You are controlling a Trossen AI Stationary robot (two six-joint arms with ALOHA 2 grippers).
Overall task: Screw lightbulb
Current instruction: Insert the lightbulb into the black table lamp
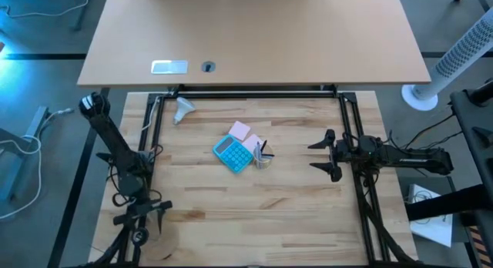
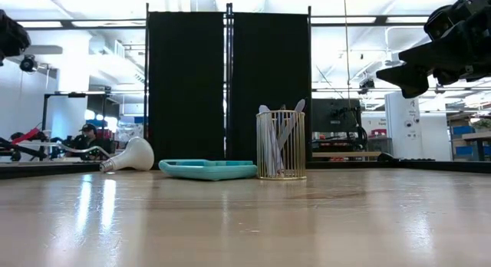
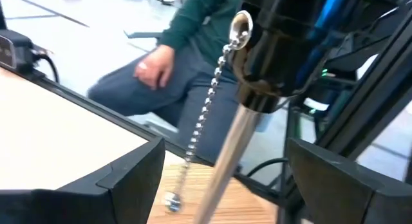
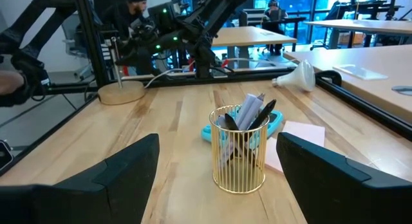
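The frosted white lightbulb lies on its side on the table at the far left, its narrow base toward the left edge; it also shows in the low view and the right wrist view. A lamp with a round wooden base, a metal rod and a black socket stands at the near left corner. My left gripper is open there, with the rod between its fingers and clear of them. My right gripper is open and empty, raised above the table's right side, facing the pen holder.
A blue calculator, pink sticky notes and a gold wire pen holder sit mid-table. A bead pull chain hangs from the socket. A black frame borders the table. A seated person shows beyond the left edge.
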